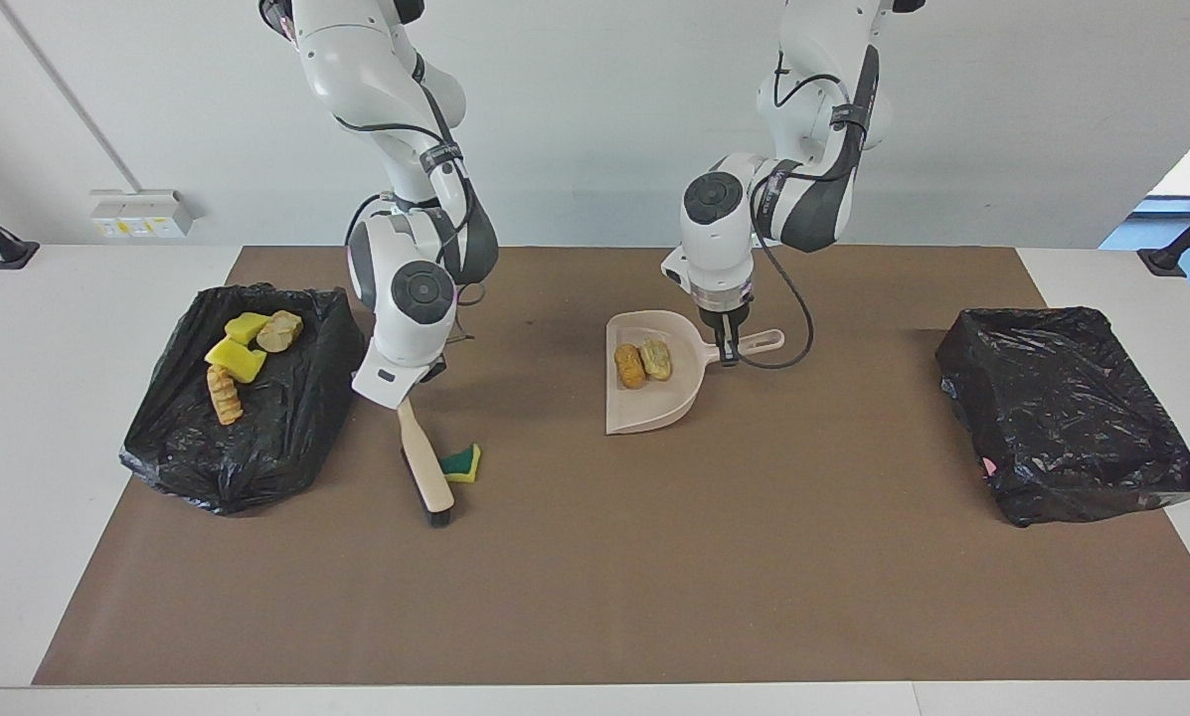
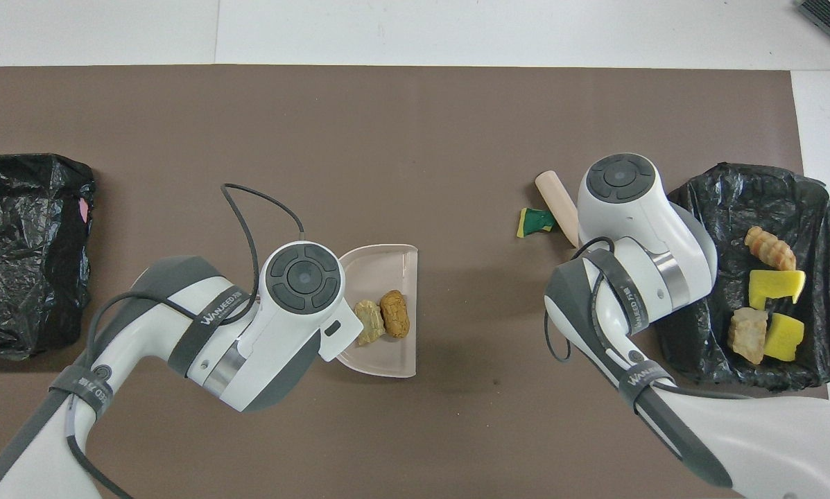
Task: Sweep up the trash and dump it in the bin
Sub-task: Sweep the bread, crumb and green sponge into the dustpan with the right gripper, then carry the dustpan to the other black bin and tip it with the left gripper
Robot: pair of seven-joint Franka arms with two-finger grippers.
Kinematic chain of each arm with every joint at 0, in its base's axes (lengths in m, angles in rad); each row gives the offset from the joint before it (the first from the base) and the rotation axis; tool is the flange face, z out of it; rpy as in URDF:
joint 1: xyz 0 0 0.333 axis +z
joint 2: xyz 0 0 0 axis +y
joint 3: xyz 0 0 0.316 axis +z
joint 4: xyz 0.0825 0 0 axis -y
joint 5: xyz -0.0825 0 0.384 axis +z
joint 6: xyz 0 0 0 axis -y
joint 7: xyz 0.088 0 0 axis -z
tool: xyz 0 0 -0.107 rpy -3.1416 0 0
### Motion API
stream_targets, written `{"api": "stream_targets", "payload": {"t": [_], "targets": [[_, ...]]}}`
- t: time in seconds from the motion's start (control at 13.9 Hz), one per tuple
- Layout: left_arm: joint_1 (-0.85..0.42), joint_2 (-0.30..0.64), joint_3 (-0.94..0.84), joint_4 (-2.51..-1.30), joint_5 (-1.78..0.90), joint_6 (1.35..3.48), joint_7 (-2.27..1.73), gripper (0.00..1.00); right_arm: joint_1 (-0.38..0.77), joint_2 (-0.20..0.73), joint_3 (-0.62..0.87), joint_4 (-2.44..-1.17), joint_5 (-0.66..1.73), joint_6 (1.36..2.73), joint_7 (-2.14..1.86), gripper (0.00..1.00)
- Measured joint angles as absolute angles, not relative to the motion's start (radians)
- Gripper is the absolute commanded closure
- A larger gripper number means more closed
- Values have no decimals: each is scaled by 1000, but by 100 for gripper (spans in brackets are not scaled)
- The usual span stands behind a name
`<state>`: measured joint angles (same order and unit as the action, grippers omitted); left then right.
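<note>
At the right arm's end of the table sits a bin lined with black bag [image 1: 256, 418], and four scraps lie in it: two yellow sponge pieces [image 1: 239, 356], a tan lump [image 1: 279, 330] and a ridged orange lump [image 1: 224, 394]. Just beside that bin, the right gripper [image 1: 403, 391] is clamped on the handle of the hand brush [image 1: 424, 467], which slants down to the brown mat [image 1: 595, 577] with its black bristles on the surface. The green-and-yellow sponge piece [image 1: 462, 462] lies on the mat right against the brush, toward the left arm's end. Mid-table now: the beige dustpan [image 1: 654, 398] rests flat with two bread-like lumps [image 1: 641, 362] inside, side by side. The left gripper [image 1: 727, 353] is pinched tight on the dustpan's handle, pointing straight down. At the left arm's end stands a second black-lined bin [image 1: 1067, 413]; I can't make out anything in it.
</note>
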<state>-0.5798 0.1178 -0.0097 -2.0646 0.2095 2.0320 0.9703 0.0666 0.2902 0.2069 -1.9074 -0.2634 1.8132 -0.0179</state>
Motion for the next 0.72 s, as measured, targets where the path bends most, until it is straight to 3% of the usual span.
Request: {"api": "stream_targets", "payload": {"t": [0.43,0.72], "targets": [[-566,118,-9,-2069,209,2032,972,100,226,199,223,-2018,193,1793,2,100],[-566,118,-9,-2070,209,2032,972,100,286,147,224,-2130,487,1885,15,100]]}}
